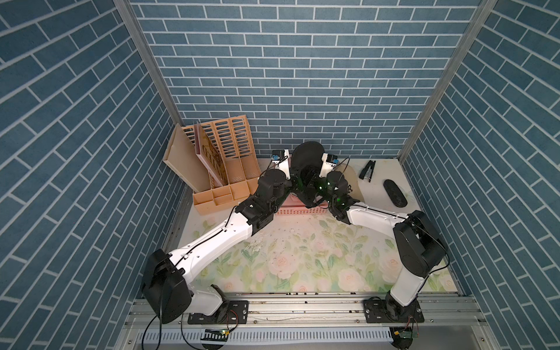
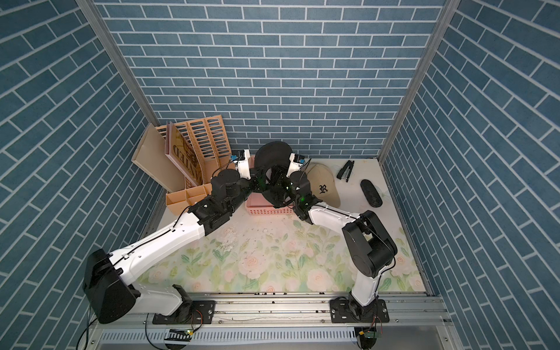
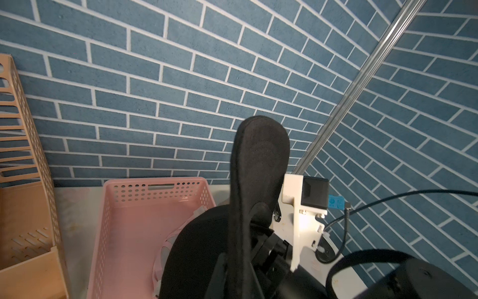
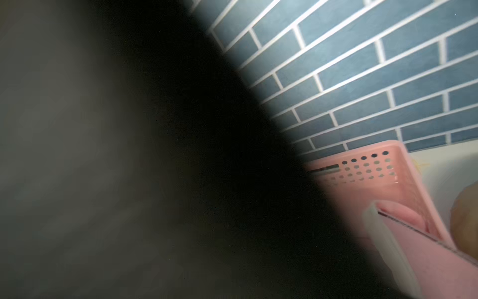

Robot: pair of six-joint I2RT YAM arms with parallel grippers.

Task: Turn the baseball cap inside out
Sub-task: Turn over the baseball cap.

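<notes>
A black baseball cap [image 1: 306, 154] [image 2: 271, 154] is held up above the pink basket at the back of the table, between my two arms. In the left wrist view its brim [image 3: 258, 155] stands on edge, and the left gripper [image 3: 239, 268] is shut on the cap's edge near where brim and crown meet. The crown [image 3: 196, 253] bulges to one side. The right gripper [image 1: 312, 181] reaches into the cap from the other side. Black cloth [image 4: 181, 155] fills most of the right wrist view and hides its jaws.
The pink perforated basket [image 1: 298, 211] [image 3: 134, 220] sits under the cap with a pink-and-white item inside. A beige cap marked R [image 2: 324, 181], a stapler [image 1: 367, 170] and a black oblong object [image 1: 395, 193] lie to the right. A tan file organiser [image 1: 218, 163] stands at back left.
</notes>
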